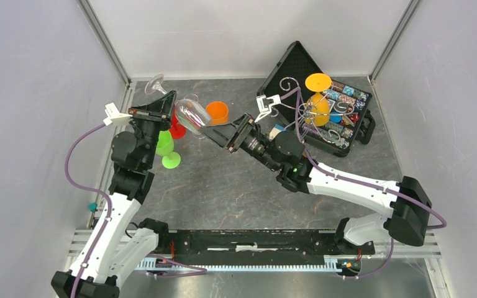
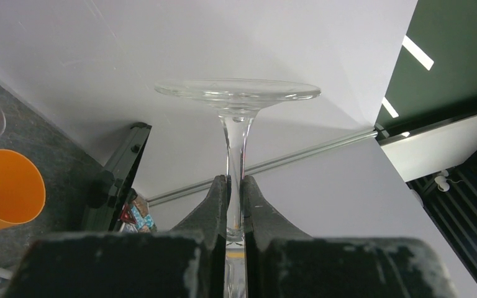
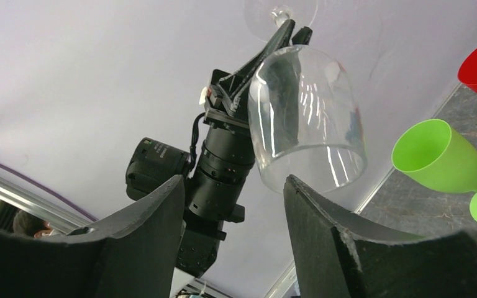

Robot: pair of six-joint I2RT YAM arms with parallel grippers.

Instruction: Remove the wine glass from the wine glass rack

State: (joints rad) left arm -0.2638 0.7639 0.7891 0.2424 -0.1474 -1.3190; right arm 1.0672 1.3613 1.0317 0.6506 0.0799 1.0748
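One wine glass (image 2: 237, 93) — stem tight in left hand (image 2: 236, 186), right hand (image 3: 234, 183) agape nearby

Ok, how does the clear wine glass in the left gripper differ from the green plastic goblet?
The clear glass wine glass is see-through; the green plastic goblet is opaque. The wine glass is held aloft, its stem clamped in the left gripper; no gripper holds the goblet. Both are stemmed with a round foot.

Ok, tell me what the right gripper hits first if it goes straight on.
Most likely the bowl of the clear wine glass, which the left gripper holds by the stem. The right gripper is open; depth is unclear.
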